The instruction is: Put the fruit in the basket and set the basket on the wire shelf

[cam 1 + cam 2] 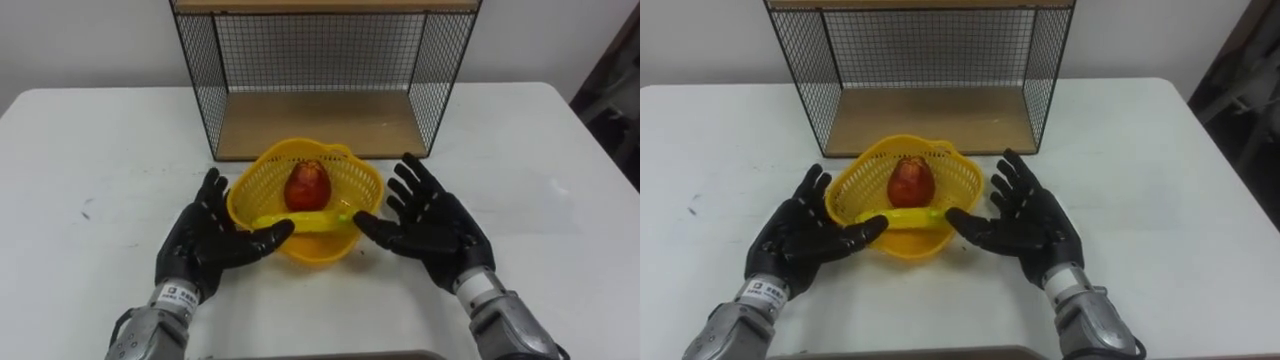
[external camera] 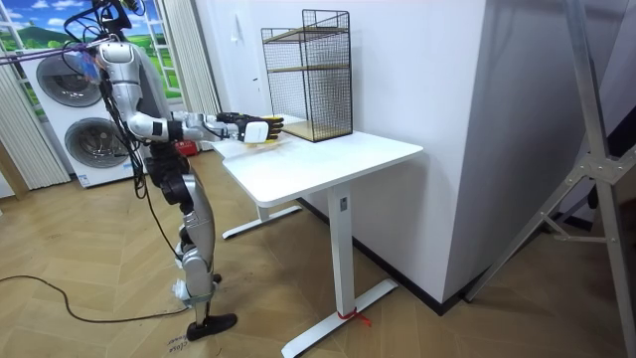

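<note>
left eye view, basket (image 1: 243, 192): yellow, on the white table (image 1: 100, 150), just in front of the wire shelf (image 1: 320, 122), which stands at the far edge.
left eye view, fruit: a red apple (image 1: 307, 184) sits in the middle of the basket; a banana (image 1: 305, 222) lies across its near side.
left eye view, left hand (image 1: 205, 245): to the left of the basket, fingers straight and spread, thumb tip at the basket's near wall.
left eye view, right hand (image 1: 435, 225): to the right of the basket, fingers straight and spread, thumb reaching toward the near wall; whether the palm touches cannot be told.
right eye view, shelf: its wooden bottom board is bare, and the mesh sides and back are plain.
room view, robot: stands upright at the table's end on the room view's left, both arms stretched out over the top.
room view, surroundings: washing machines (image 2: 65, 75) behind the robot, wood floor (image 2: 99, 298) below.
</note>
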Controlling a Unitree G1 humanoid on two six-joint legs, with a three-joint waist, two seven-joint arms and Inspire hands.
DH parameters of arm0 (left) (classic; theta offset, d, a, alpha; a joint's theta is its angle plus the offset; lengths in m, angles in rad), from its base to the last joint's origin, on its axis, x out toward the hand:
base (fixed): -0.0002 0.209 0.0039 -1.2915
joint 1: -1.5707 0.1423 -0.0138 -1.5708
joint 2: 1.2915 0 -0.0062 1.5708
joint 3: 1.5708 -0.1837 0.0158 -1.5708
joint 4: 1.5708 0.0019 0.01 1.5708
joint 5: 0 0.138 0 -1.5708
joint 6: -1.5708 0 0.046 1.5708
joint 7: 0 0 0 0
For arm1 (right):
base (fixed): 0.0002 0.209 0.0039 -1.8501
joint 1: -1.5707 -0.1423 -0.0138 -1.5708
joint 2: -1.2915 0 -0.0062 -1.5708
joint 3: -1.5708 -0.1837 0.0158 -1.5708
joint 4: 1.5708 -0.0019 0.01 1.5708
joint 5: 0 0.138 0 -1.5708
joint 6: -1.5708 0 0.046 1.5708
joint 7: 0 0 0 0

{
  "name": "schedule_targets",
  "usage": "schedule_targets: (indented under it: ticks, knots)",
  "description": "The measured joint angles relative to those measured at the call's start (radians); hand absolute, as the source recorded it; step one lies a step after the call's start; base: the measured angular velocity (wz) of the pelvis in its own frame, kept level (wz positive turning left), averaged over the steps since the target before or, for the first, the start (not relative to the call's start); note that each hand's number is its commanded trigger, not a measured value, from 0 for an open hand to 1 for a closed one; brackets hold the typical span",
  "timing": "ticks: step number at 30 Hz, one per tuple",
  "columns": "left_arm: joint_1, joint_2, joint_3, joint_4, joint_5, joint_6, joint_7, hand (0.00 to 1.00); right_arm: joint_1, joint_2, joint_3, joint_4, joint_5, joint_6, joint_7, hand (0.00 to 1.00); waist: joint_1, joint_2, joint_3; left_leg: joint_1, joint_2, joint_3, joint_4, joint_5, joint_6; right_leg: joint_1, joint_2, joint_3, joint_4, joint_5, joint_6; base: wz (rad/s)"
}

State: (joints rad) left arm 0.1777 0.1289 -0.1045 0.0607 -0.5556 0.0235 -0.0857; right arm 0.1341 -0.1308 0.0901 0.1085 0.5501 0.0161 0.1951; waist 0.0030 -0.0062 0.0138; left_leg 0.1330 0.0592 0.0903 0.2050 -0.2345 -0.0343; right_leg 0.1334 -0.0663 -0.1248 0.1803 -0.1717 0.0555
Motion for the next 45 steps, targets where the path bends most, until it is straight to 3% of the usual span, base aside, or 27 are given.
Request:
schedule_targets:
  ticks: [13,33,45]
  knots:
    - [-0.011,-0.005,-0.036,-0.002,0.001,0.001,-0.008,0.00,-0.016,0.012,0.028,0.000,-0.009,0.000,0.004,0.00,-0.001,0.002,-0.0005,-0.002,0.000,0.012,0.000,0.000,0.001,-0.012,0.000,0.015,0.008,0.000,0.000,-0.02]
    - [-0.013,-0.006,-0.036,-0.002,0.002,0.000,-0.012,0.00,-0.023,0.015,0.037,0.000,-0.010,0.000,0.005,0.00,-0.001,0.007,0.0008,-0.011,0.000,0.013,0.002,0.000,0.001,-0.022,0.000,0.015,0.012,0.000,0.000,0.00]
    - [-0.014,-0.004,-0.053,-0.001,0.000,0.001,-0.012,0.00,-0.041,0.026,0.044,0.000,-0.010,-0.001,0.002,0.00,-0.002,-0.013,0.0086,-0.026,0.000,0.013,0.014,0.001,0.002,-0.037,0.000,0.016,0.024,0.000,0.000,0.00]
